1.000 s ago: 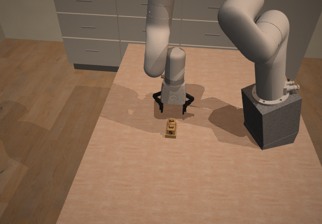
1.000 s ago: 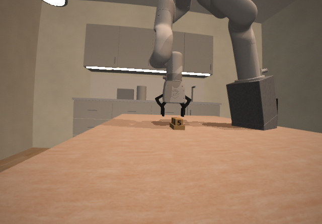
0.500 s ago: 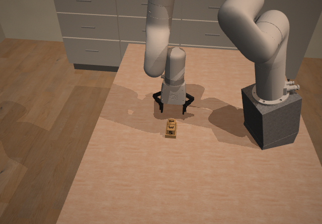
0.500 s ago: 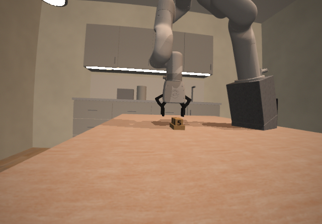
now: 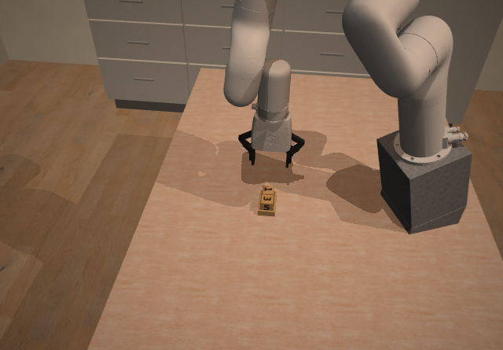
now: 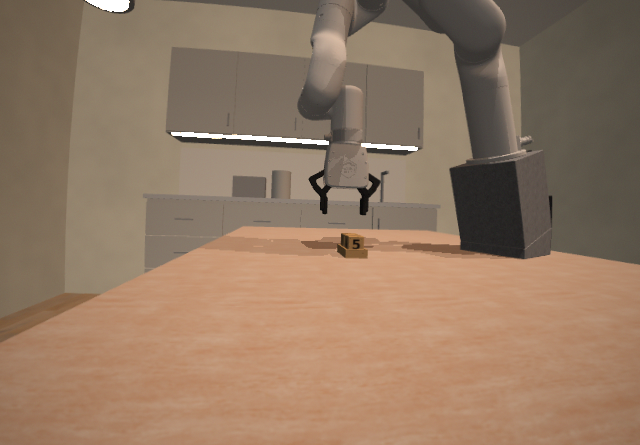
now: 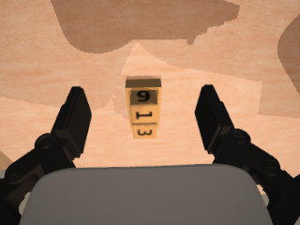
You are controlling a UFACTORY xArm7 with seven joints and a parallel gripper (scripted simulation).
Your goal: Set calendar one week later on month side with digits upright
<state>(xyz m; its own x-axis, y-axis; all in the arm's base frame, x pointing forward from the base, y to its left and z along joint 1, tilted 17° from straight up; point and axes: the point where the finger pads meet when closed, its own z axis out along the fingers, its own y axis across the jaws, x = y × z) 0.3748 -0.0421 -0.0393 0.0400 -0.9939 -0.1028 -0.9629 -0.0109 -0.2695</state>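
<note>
The small wooden tray point(image 5: 266, 212) point(image 6: 356, 254) point(image 7: 142, 83) lies flat on the table, its short end towards the top and exterior views. Two wooden cubes stand side by side in it. The nearer cube point(image 5: 267, 198) point(image 6: 355, 244) point(image 7: 144, 132) has a 3 on top, turned sideways, and an upright 5 on its end face. The farther cube point(image 5: 268, 189) point(image 7: 143, 113) has a sideways 1 on top; its end face looks like a 9 in the wrist view. The month's name and the long sides' digits are not readable. My gripper point(image 5: 269, 164) point(image 6: 343, 213) point(image 7: 142, 98) is open and empty, above and behind the tray.
The wooden table point(image 5: 284, 281) point(image 6: 320, 347) carries the tray. The arm's grey base block point(image 5: 426, 196) point(image 6: 501, 207) stands to the right. Kitchen drawers point(image 5: 141, 41) are behind the table. Arm shadows fall around the tray.
</note>
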